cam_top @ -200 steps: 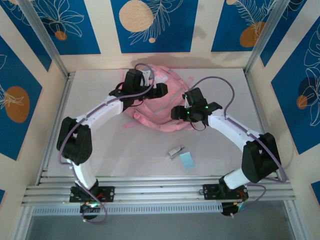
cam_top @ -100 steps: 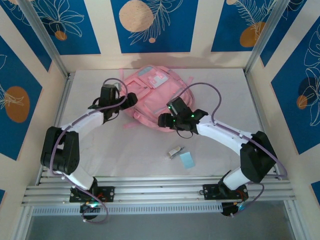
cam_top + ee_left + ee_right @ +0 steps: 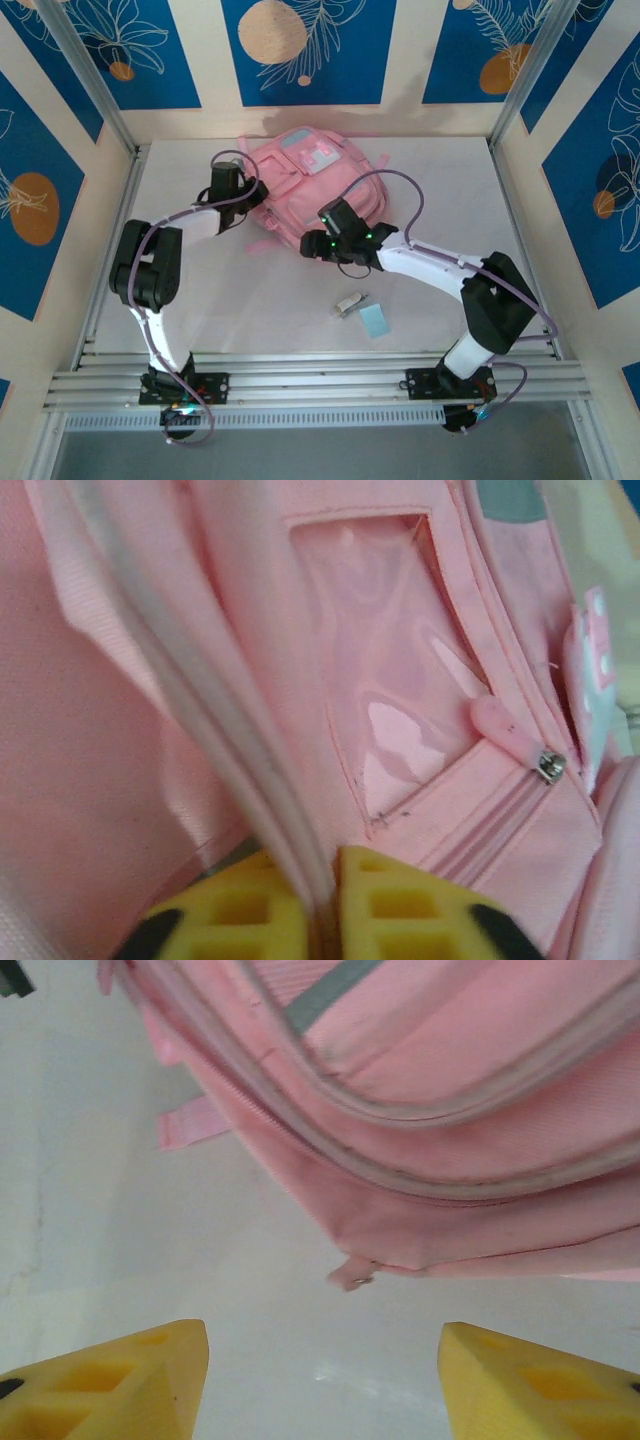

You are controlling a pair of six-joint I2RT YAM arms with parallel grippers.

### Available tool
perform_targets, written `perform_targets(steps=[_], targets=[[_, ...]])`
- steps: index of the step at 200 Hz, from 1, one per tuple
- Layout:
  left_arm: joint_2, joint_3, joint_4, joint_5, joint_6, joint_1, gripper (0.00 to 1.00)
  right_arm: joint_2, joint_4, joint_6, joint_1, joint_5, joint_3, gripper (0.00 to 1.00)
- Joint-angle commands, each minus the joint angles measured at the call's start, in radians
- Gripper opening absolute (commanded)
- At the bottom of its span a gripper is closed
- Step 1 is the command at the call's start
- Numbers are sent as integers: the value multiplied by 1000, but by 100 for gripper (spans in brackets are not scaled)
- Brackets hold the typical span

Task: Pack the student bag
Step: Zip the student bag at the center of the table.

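L fingers [image 3: 390,905] clamped on bag [image 3: 400,710] edge; R fingers [image 3: 120,1380] wide open, empty, low in frame. Hold L taut, ease R onto tab [image 3: 350,1272] mid-frame.

Light is bright and even, wrist views soft, with glare on the student bag [image 3: 110,730] window [image 3: 385,680].

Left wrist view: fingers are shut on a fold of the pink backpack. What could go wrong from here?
1. The left gripper pinches only a thin piped fold of the soft pink fabric backpack; a pull may slip it free.
2. The right gripper hangs open over the white table beside the bag's small pink tab; closing there may grab nothing.
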Motion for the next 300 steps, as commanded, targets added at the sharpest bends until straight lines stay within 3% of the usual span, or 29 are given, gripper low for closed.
perform_targets(steps=[1,38,54,101,138,190,211,248,300], targets=[[-33,-77,83,46,-52,0,1,53,53,43,36,-43,67,60],[-167,-260,208,46,-212,-25,0,146,135,101,70,-57,165,50],[-219,-318,234,30,-259,-46,0,184,206,144,75,-75,176,42],[-320,-488,353,-35,-413,-102,0,288,334,275,76,-108,187,33],[-358,-559,405,-55,-444,-107,0,346,252,301,64,1,201,33],[-381,-592,387,-25,-441,-109,0,347,167,113,-25,187,213,36],[-378,-596,392,-18,-447,-110,0,351,157,31,-61,188,246,36],[-370,-574,380,-3,-447,-116,11,355,59,-62,-94,154,340,38],[-348,-566,387,-61,-464,-130,4,228,52,181,-48,-55,246,44]])
